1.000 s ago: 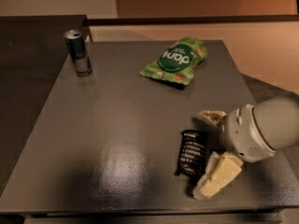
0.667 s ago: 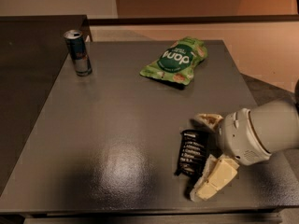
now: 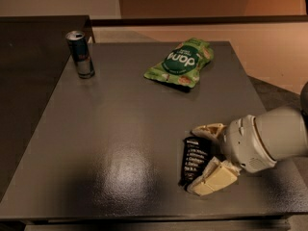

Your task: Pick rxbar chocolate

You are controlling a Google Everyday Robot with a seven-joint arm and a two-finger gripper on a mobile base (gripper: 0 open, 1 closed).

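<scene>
The rxbar chocolate [image 3: 194, 160] is a small flat black bar with white text. It lies on the dark grey table [image 3: 120, 129] near the front right. My gripper [image 3: 209, 157] comes in from the right, low over the table. Its two cream fingers are spread, one at the bar's far end [image 3: 208, 130] and one at its near end [image 3: 211, 179]. The bar lies between them, partly covered on its right side. The jaws are open around the bar and have not closed on it.
A green snack pouch [image 3: 180, 62] lies at the back middle right. A slim metal can [image 3: 80, 54] stands upright at the back left. The table's right edge runs close behind my arm [image 3: 269, 141]. A second dark surface lies to the left.
My gripper has slid a little to the left, so its fingers now sit closer around the bar. The bar has shifted slightly toward the front left. The pouch and can have not moved.
</scene>
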